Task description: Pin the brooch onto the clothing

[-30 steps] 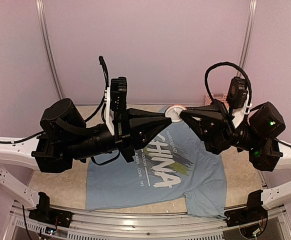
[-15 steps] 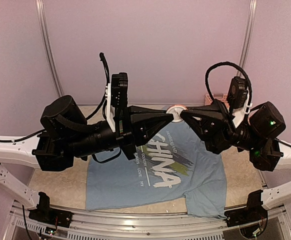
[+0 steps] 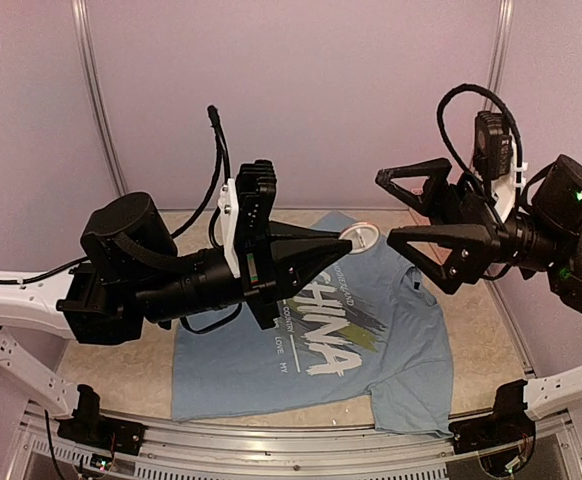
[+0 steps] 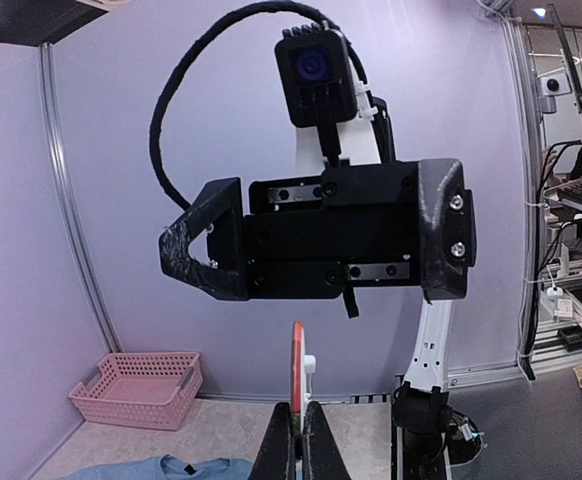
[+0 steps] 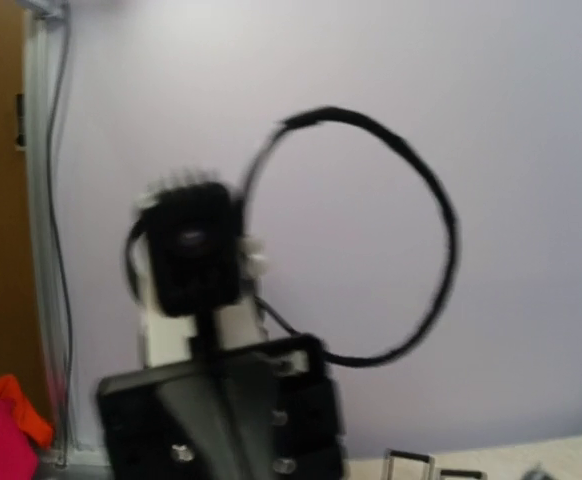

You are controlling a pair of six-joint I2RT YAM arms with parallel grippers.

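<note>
A pink basket (image 4: 136,388) sits on the beige table (image 4: 216,432) near the lilac wall (image 4: 91,200).

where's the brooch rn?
Top view, centre: the brooch is pinched in the tips of the left end effector, held in the air above the T-shirt collar end. The open right end effector stands clear to its right.

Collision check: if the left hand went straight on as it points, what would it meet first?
Likely the open right hand, facing it just ahead; depth between them is unclear.
</note>
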